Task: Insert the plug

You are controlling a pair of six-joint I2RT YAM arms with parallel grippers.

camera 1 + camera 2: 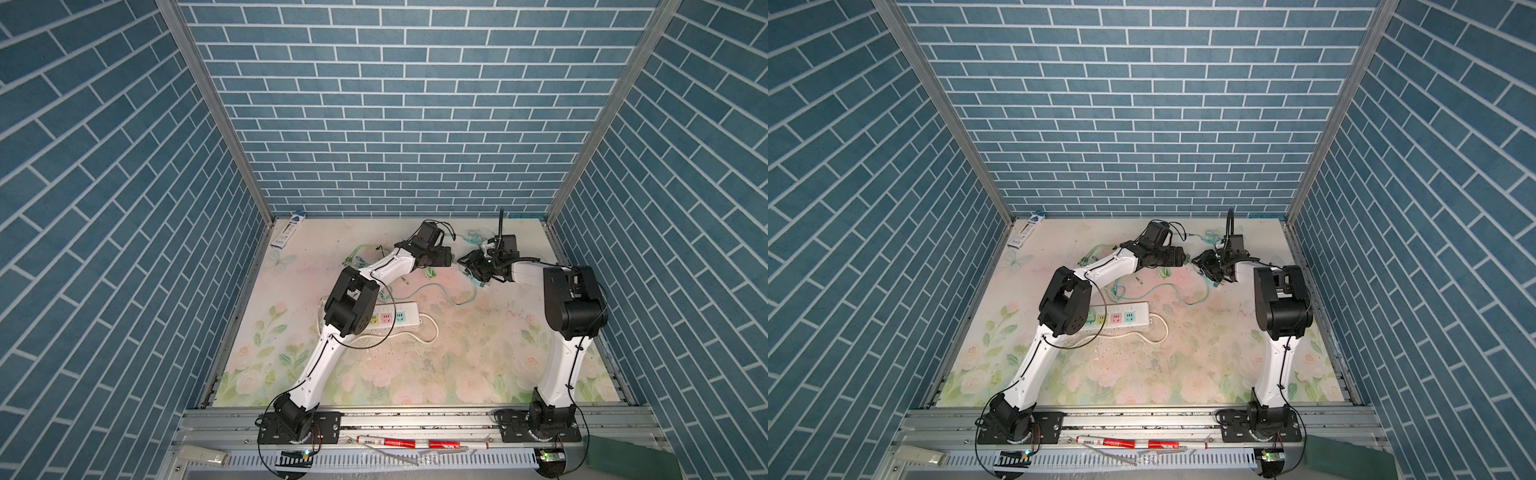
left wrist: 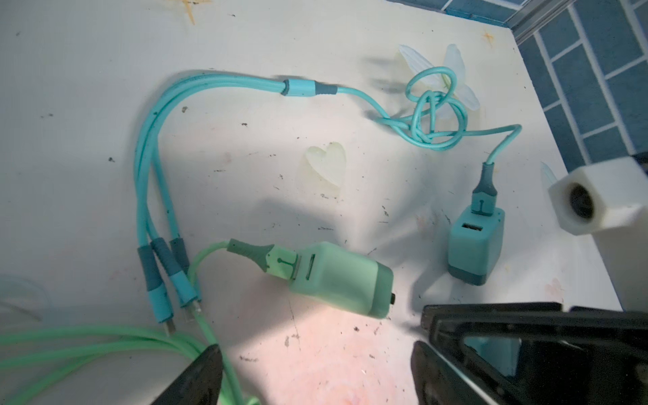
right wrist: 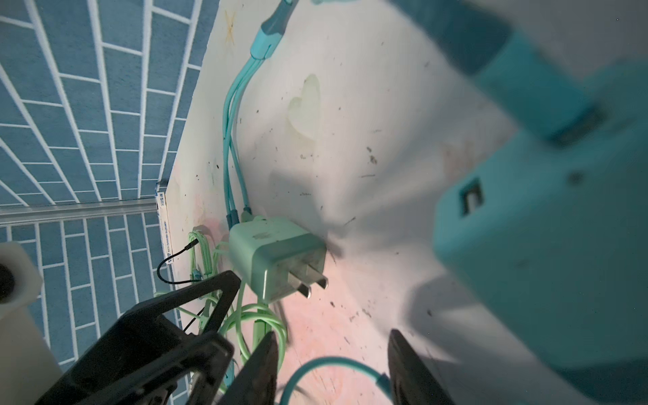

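Presently the green plug (image 2: 336,277) lies just ahead of the left gripper (image 2: 315,350), jaws apart, its long axis spanning their gap, prongs toward the right gripper (image 3: 331,336), likewise parted and empty.

And there's a mint-green plug (image 2: 338,278), a teal plug (image 2: 475,242) on teal cable (image 2: 147,157), white power strip (image 1: 410,311) with yellow, pink, teal sockets (image 1: 386,319), pastel floral worktop (image 1: 457,353), blue brick-patterned walls (image 1: 395,104).

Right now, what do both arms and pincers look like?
Left arm and right arm: white link shells, bulky black joint housings, thin black cables looping outside. Black base plates on the silver aluminium rail. Left pincer and right pincer: matte black tapered fingers. No readable markings.
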